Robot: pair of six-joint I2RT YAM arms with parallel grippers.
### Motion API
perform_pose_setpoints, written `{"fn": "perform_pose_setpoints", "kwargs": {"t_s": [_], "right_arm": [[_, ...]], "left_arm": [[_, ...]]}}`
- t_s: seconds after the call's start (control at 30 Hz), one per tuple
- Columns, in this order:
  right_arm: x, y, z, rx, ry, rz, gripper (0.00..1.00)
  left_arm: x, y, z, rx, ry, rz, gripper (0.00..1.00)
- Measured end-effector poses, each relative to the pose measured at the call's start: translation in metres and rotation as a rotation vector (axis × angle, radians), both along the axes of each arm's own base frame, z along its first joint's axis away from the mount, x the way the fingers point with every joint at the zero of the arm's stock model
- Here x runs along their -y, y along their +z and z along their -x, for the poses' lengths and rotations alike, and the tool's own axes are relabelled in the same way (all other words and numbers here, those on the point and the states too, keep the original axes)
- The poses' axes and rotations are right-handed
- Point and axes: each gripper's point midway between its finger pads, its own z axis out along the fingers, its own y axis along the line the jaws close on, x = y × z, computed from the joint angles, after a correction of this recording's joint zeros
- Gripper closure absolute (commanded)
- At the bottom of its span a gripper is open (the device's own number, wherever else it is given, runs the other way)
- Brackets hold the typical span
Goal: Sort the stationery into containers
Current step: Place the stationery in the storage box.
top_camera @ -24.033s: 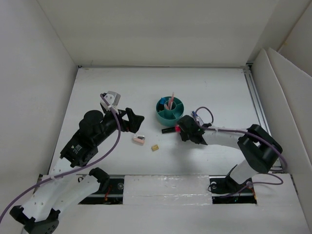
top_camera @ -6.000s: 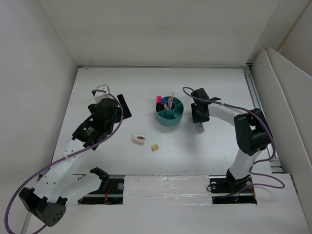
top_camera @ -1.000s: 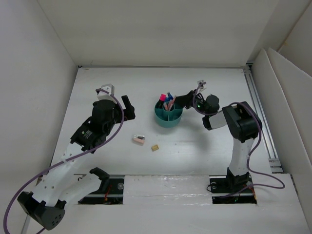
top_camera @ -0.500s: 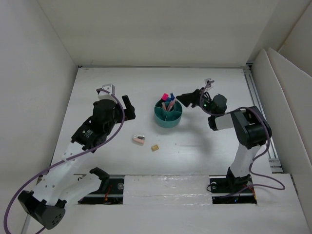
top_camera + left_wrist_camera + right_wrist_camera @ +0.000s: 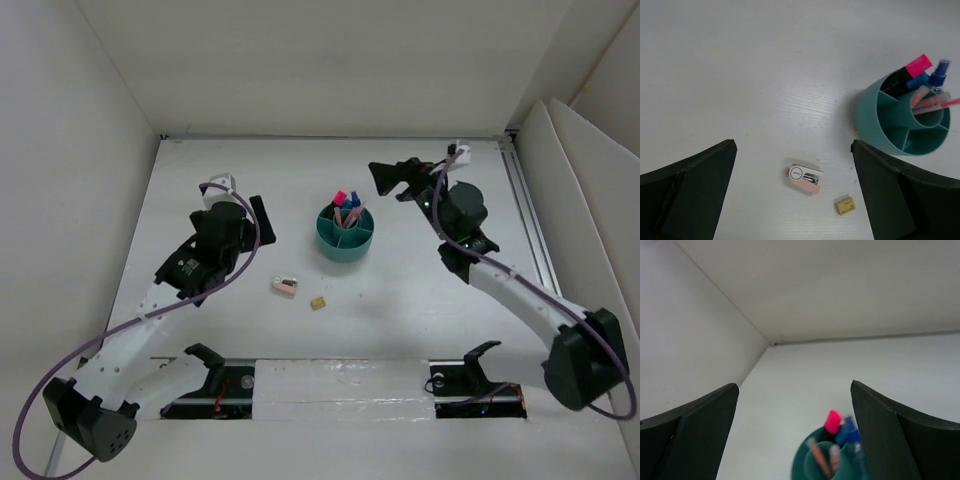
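Right gripper [image 5: 393,178], jaws apart and empty, hangs clear of the organizer [image 5: 345,252]; left gripper [image 5: 258,222], also apart, faces the stapler [image 5: 805,180], likely next.

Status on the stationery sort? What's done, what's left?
Done: the markers and pens stand in the teal organizer. In hand: nothing; the left end effector and right end effector are both open and empty. Left: the pink stapler and tan block lie on the table, outside the organizer.
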Motion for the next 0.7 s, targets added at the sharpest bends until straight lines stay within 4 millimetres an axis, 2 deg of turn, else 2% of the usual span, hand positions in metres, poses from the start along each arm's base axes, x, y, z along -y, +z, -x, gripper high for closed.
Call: {"fn": "perform_pose_setpoints", "kwargs": {"t_s": [0.1,0.13,0.23,0.33,0.4,0.47,0.53,0.7], "right_arm": [[-0.032,0.024,0.04,-0.075,-0.038,0.044,0.0],[-0.036,0.028,0.054,-0.093,-0.039,0.056,0.0],[-0.029,0.027,0.096,-0.125,-0.007,0.082,0.0],[-0.018,0.016,0.125,-0.154,0.017,0.108,0.0],[-0.026,0.009,0.14,-0.197,0.048,0.144,0.0],[-0.048,-0.006,0.154,-0.265,0.104,0.209,0.0],[-0.071,-0.033,0.165,-0.344,0.153,0.284,0.0],[-0.119,-0.136,0.204,-0.557,0.223,0.535,0.03]], "left_arm": [[-0.013,-0.01,0.001,-0.031,0.082,-0.029,0.0],[-0.018,-0.012,0.001,-0.038,0.111,-0.037,0.0],[-0.031,-0.015,0.004,-0.048,0.185,-0.056,0.0],[-0.038,-0.015,0.006,-0.049,0.235,-0.061,0.0],[-0.041,-0.017,0.006,-0.064,0.261,-0.072,0.0],[-0.042,-0.021,0.004,-0.082,0.281,-0.084,0.0],[-0.043,-0.028,0.002,-0.106,0.304,-0.098,0.0],[-0.044,-0.045,0.004,-0.172,0.331,-0.121,0.0]]}}
